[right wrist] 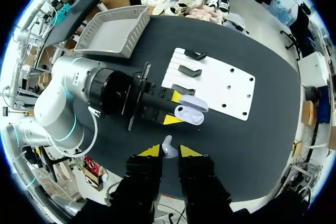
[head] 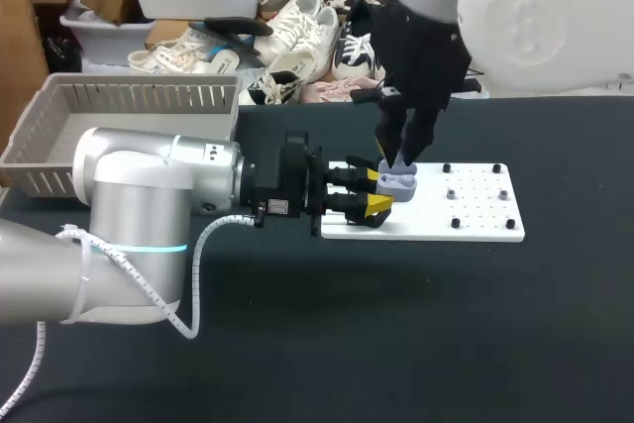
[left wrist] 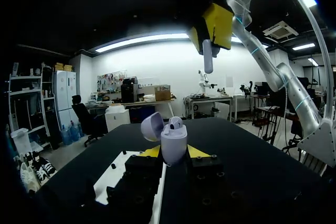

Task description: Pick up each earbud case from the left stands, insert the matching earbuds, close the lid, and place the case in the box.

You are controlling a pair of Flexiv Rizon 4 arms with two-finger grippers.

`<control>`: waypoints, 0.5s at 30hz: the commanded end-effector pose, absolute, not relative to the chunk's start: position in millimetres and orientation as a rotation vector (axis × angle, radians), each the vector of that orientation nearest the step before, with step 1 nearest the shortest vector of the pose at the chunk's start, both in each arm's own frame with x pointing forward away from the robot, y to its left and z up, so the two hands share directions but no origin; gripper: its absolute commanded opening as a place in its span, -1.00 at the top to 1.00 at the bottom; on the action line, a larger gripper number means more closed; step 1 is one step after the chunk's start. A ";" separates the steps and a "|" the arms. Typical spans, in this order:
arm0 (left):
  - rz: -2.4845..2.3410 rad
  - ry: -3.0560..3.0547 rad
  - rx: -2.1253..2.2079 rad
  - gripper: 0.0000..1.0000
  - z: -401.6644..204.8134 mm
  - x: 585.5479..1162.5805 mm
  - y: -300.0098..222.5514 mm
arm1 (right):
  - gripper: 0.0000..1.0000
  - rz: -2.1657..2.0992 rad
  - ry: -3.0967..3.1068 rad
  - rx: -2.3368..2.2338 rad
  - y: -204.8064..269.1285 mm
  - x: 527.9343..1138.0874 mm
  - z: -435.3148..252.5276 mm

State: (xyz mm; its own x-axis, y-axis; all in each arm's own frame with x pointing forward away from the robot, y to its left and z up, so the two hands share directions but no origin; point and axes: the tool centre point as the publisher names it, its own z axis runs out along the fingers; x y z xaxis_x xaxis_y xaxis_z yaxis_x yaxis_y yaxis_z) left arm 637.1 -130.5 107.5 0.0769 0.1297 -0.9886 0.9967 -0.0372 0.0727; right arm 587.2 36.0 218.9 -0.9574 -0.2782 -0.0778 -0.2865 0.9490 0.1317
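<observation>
Gripping open earbud case with left gripper at frame centre; pinching one earbud with right gripper directly above it.

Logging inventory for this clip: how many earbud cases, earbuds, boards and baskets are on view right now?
earbud case: 1
earbuds: 2 (seated earbud, held earbud)
white board: 1
grey basket: 1
Total: 5
</observation>
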 end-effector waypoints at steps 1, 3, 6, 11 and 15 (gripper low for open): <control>-1.107 1.233 1.359 1.00 106.9 635.7 -130.9 | 1.00 0.233 3.022 -0.437 39.2 587.9 207.5; -1.107 1.233 1.359 1.00 106.9 635.7 -130.9 | 1.00 0.219 3.011 -0.423 39.9 590.2 203.2; -1.107 1.233 1.359 1.00 106.9 635.7 -130.9 | 1.00 0.233 3.018 -0.402 38.7 591.8 199.4; -1.107 1.233 1.359 1.00 106.9 635.7 -130.9 | 1.00 0.233 3.018 -0.402 38.7 591.8 199.4; -1.107 1.233 1.359 1.00 106.9 635.7 -130.9 | 1.00 0.233 3.018 -0.402 38.7 591.8 199.4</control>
